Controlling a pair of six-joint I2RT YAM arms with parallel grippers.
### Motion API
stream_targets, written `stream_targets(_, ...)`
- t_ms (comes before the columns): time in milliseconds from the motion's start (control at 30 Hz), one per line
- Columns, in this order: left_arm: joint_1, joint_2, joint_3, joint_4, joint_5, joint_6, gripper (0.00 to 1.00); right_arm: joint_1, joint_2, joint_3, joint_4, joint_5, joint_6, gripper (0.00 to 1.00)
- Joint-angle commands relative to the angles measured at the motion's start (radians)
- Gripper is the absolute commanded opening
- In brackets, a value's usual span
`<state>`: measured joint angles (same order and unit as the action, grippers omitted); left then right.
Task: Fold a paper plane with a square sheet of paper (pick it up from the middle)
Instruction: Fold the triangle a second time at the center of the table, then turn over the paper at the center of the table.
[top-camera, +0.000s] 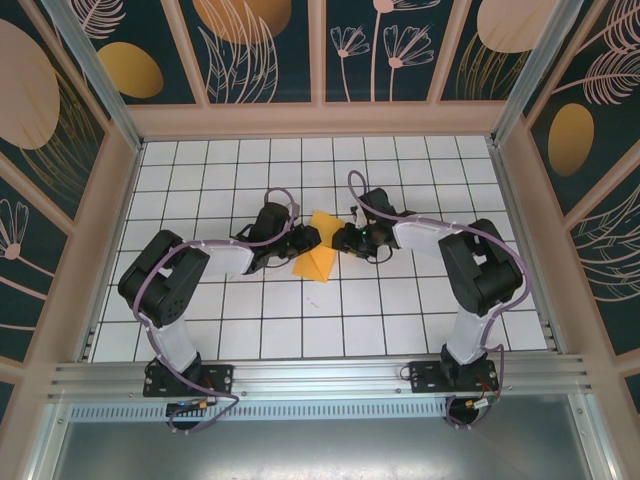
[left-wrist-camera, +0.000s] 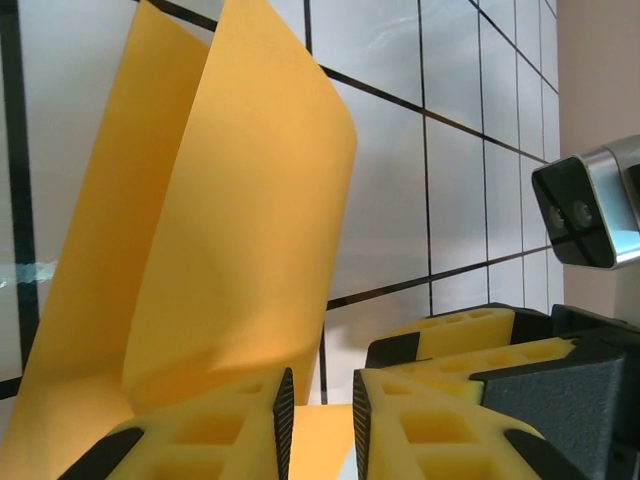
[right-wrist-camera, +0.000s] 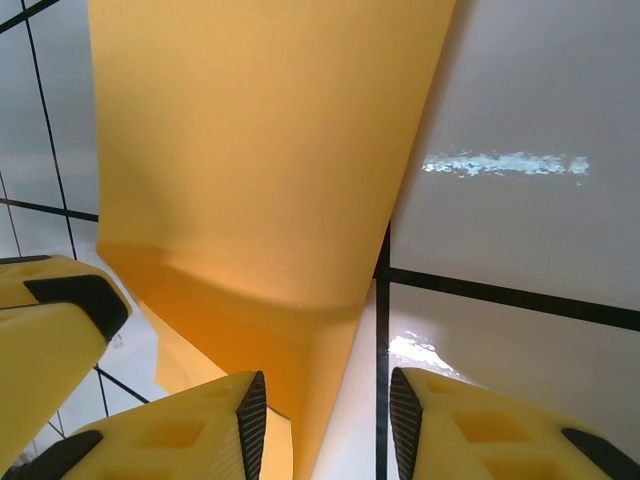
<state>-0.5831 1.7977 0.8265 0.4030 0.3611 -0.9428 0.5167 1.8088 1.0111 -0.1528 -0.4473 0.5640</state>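
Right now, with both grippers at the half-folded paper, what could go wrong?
1. The right gripper stands open, and the left is still closing at the paper's lower edge, so neither holds the paper; it may slip or twist.
2. The two flaps bow apart uncreased, so the fold may spring open.
3. Paper lies between the right gripper's open jaws; pulling back could snag it.

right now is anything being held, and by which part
The left fingers are closing at the paper's bottom edge but not yet pinching it, and the folded sheet stands up above them. The right fingers are open, with the paper beside them but not gripped.
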Motion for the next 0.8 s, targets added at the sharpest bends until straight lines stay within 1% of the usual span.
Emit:
stream_targets(0,-0.003,0.000,-0.007,-0.018,-0.002,0.019,0.24,-0.001,0.033,0.023,0.033,-0.037,0.017,0.42)
stream_targets(100,-0.002,0.025,-0.002,-0.015,0.011,0.019,0.23,0.000,0.039,0.021,0.049,-0.056,0.016,0.42)
stream_targets(333,-0.002,0.079,0.007,-0.041,-0.010,0.021,0.19,0.006,0.074,0.028,0.054,-0.055,0.009,0.43)
stream_targets(500,-0.002,0.099,0.010,-0.059,-0.014,0.021,0.17,0.018,0.090,0.044,0.070,-0.082,0.004,0.40)
stream_targets(667,-0.003,0.100,0.004,-0.060,-0.010,0.024,0.17,0.023,0.116,0.083,0.040,-0.052,0.005,0.39)
stream_targets(767,-0.002,0.101,0.004,-0.061,-0.008,0.023,0.17,0.025,0.132,0.088,0.057,-0.077,0.007,0.39)
